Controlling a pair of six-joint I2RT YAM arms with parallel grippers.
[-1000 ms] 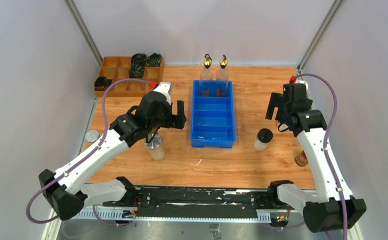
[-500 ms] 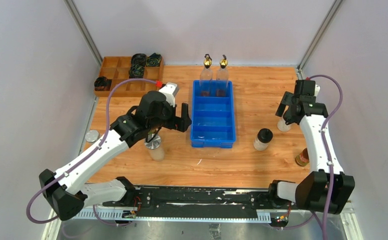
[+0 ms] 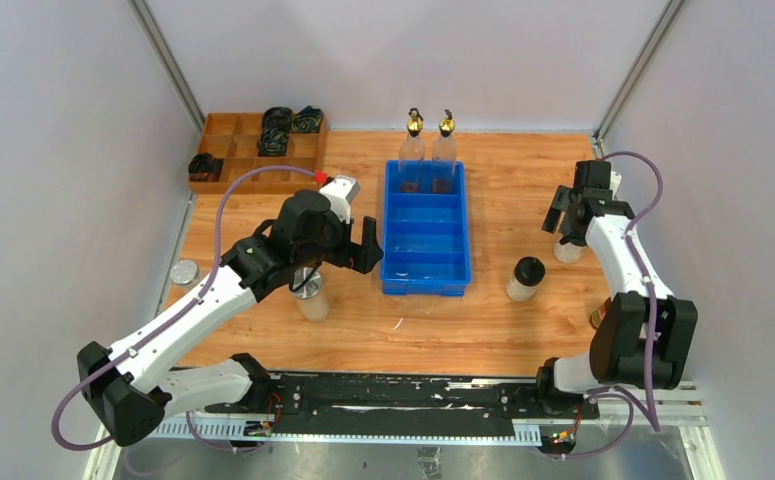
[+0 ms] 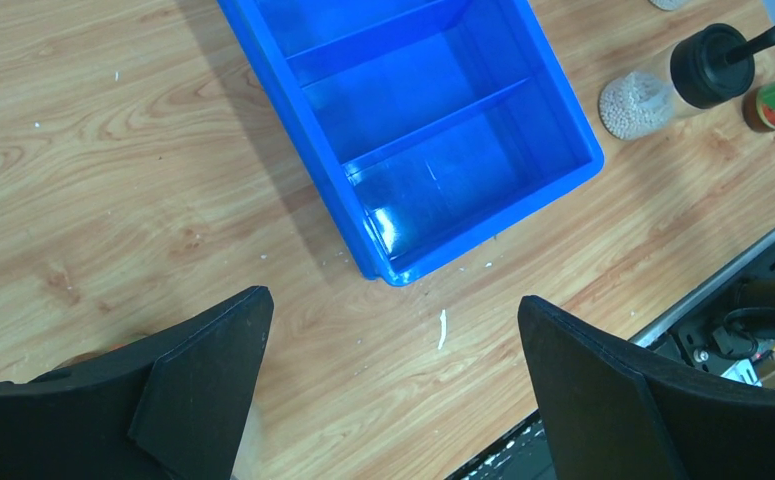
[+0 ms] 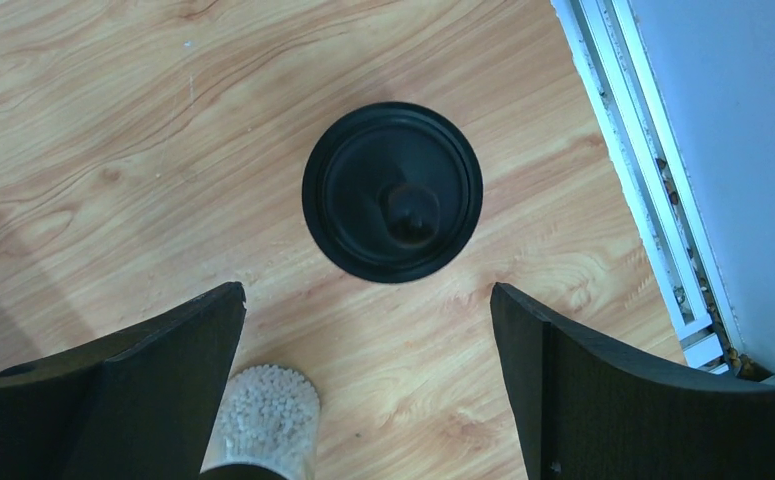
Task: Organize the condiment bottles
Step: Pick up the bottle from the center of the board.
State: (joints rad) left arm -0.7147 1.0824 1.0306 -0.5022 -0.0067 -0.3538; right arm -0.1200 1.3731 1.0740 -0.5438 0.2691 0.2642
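The condiment bottles [image 3: 445, 150] stand scattered; one black-capped jar [image 5: 393, 192] stands upright directly below the right gripper [image 5: 365, 290], centred between its wide-spread fingers, untouched; the second black-capped jar [image 3: 526, 278] stands near, behind and left of that gripper; a dark bottle [image 3: 600, 318] stands farther behind it, partly hidden by the right arm [image 3: 628, 270]; a silver-lidded shaker [image 3: 309, 292] stands just behind and below the left gripper [image 4: 391, 305], whose fingers are likewise spread wide and hold nothing; the other shaker [image 3: 183, 272] stands well off to its left; two gold-spouted bottles [image 3: 414, 150] stand ahead of it in the far compartment of the blue bin [image 3: 425, 288]; a wooden tray [image 3: 228, 125] with cable coils [image 3: 276, 128] lies ahead and to its left.
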